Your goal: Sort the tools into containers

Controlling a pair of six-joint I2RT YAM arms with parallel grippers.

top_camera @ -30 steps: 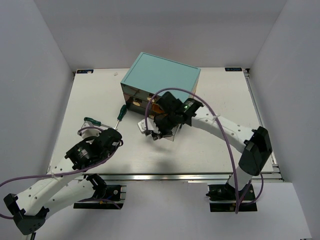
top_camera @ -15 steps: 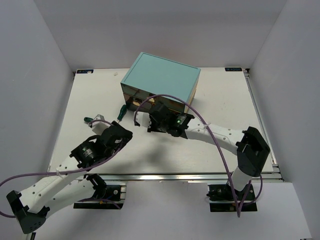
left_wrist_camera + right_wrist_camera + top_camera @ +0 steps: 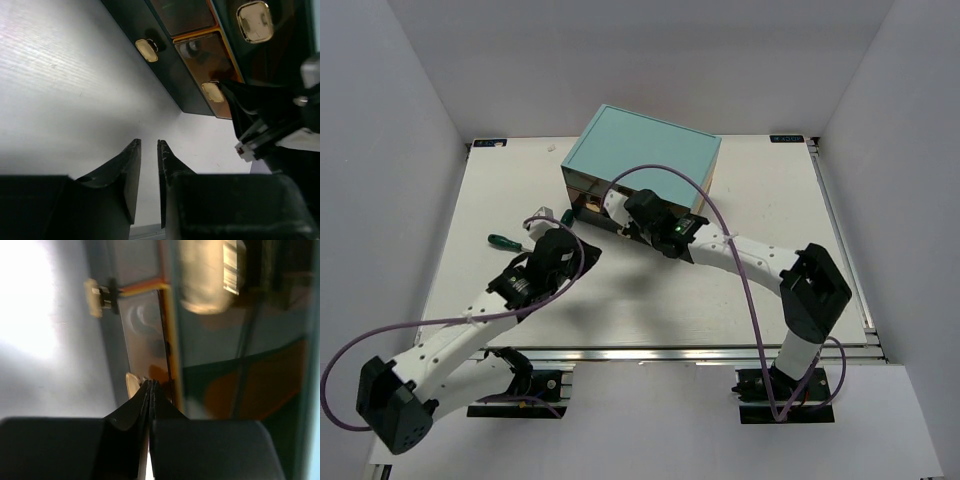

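On the white table (image 3: 770, 220), the right claw (image 3: 150, 383) is pinched shut, a gold drawer handle (image 3: 131, 384) just left of it. The left claw (image 3: 149, 145), barely parted, holds nothing.

White tabletop (image 3: 740, 290) with metal rail (image 3: 650, 352) along near edge, plain white walls (image 3: 400, 110) around, even light

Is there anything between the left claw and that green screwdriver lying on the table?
Nothing visible does. The green-handled screwdriver lies to the left of the left gripper, with only table between them. The gripper points toward the teal chest of drawers, not the tool.
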